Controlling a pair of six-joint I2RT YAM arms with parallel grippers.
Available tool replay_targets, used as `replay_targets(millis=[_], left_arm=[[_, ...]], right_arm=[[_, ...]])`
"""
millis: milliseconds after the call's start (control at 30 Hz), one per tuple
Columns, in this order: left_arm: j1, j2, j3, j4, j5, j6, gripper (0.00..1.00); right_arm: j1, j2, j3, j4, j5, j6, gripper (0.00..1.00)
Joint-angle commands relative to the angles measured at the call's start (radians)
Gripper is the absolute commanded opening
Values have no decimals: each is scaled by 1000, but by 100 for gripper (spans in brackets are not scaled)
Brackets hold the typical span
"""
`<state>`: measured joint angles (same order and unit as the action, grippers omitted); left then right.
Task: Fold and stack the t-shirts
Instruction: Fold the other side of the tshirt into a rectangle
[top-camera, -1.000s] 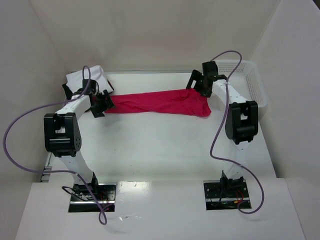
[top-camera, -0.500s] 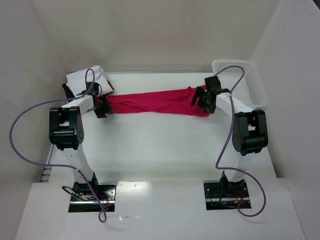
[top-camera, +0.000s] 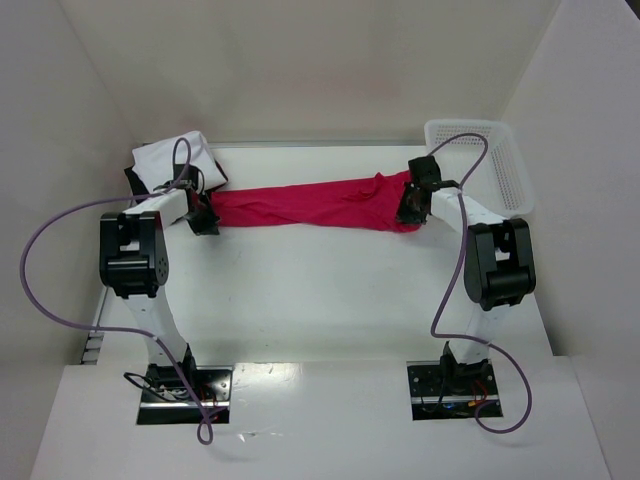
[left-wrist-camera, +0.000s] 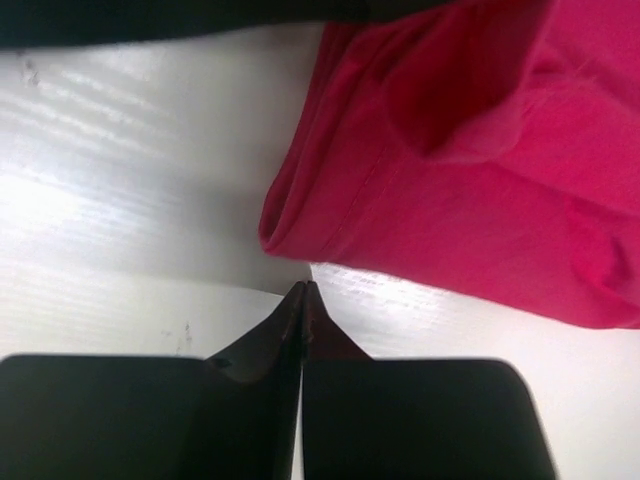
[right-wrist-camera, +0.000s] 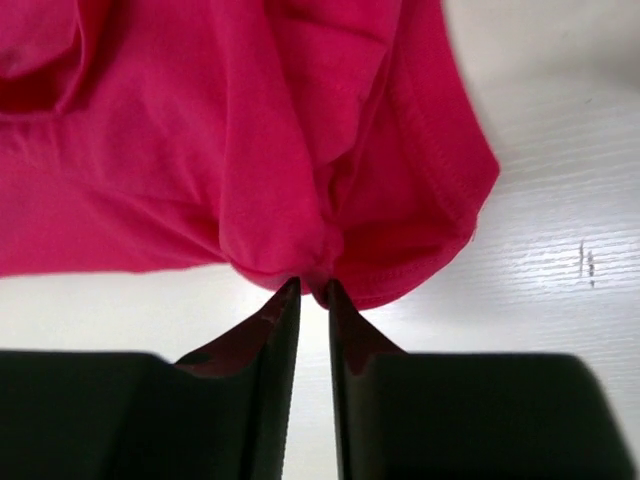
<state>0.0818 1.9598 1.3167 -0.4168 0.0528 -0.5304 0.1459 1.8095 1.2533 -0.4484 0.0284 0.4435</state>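
Right gripper (right-wrist-camera: 313, 290) is clamped on the red t-shirt (top-camera: 310, 205): in its wrist view we see a bunched fold of hem pinched between the two tips, with a narrow slit between the fingers below it. Left gripper (left-wrist-camera: 303, 290) has its fingers pressed tight together with no gap. The shirt's rolled corner lies right at the tips, and we see no cloth between them, so we can't tell whether it has any hold. The red t-shirt lies stretched out as a long, wrinkled, slightly twisted band across the far half of the table (top-camera: 320, 290), thinner at its left end and wider and more bunched at its right end. Each gripper sits at its own end of the shirt, left at left and right at right. Just beyond the shirt's left end, toward the far corner, we see a white t-shirt (top-camera: 175, 158) folded into a flat square, near the red one but not clearly touching it. In the left wrist view a black strip (left-wrist-camera: 150, 20) runs along the frame top past the shirt's edge, and we can't tell what it is. Off the shirt's right end and farther back is the white mesh basket (top-camera: 510, 170), apart from the cloth. Both arm bases sit well to the near side of the shirt, and a purple cable (top-camera: 30, 270) loops out from each arm.
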Motion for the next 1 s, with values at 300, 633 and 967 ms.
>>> replay_targets(millis=[300, 633, 967], left_arm=[[3, -139, -10, -37, -62, 47, 40], [3, -45, 47, 59, -130, 70, 47], [3, 14, 29, 115, -130, 61, 21]], right_arm=[[-23, -15, 71, 28, 96, -43, 14], [-23, -15, 61, 28, 73, -43, 14], [-23, -6, 70, 28, 85, -43, 10]])
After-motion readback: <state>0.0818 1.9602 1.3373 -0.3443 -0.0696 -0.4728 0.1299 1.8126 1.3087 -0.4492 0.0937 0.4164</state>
